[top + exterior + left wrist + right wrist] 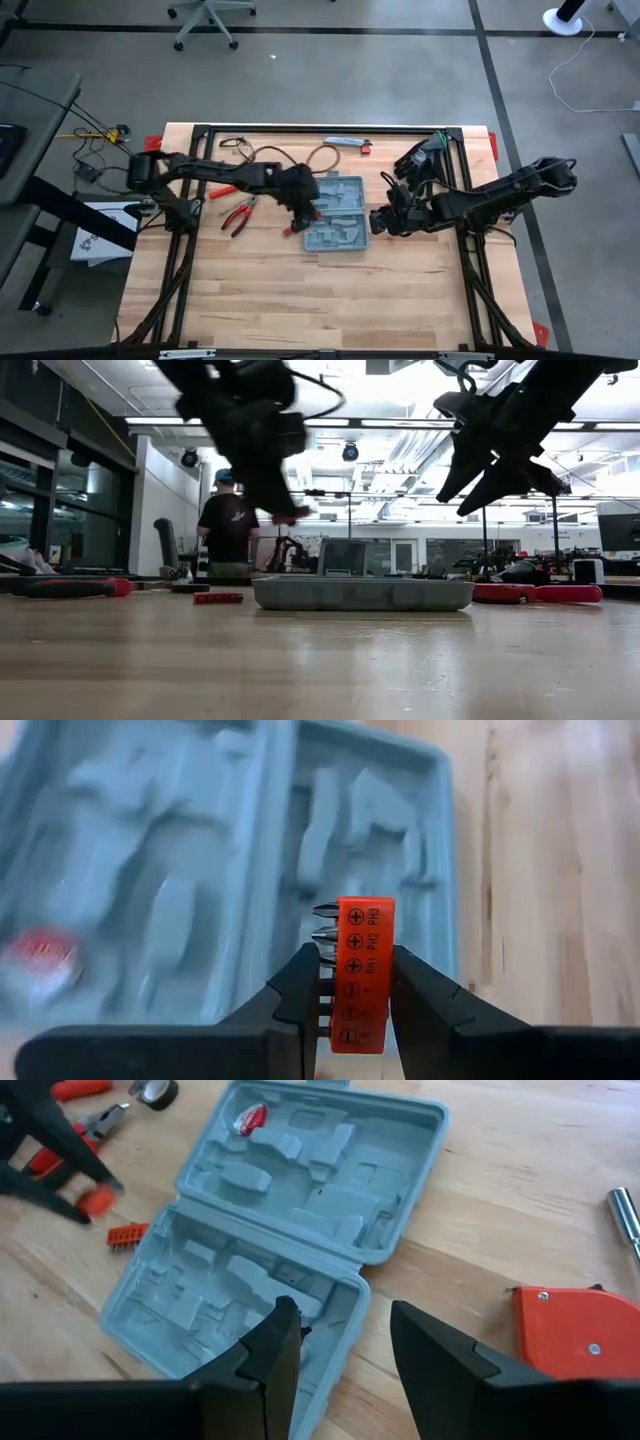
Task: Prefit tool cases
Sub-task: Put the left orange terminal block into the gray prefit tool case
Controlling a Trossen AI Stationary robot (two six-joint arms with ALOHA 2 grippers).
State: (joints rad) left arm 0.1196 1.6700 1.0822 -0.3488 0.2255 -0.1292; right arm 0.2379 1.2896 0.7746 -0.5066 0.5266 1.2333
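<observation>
— Gripping what, left gripper (358, 1010)?
— Clamped on orange bit holder (362, 970), at case's (335, 212) nine o'clock.
— And right gripper (345, 1350)?
— Parted, empty, at three o'clock; case open flat mid-table (300, 310).

Four views: overhead, table-level, two wrist-mounted.
All share the open tool case (335, 212); wrist cameras look down on it from close range.

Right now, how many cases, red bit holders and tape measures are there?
Cases: 1
Bit holders: 2, one in the left gripper, one on the table
Tape measures: 1
Total: 4
</observation>
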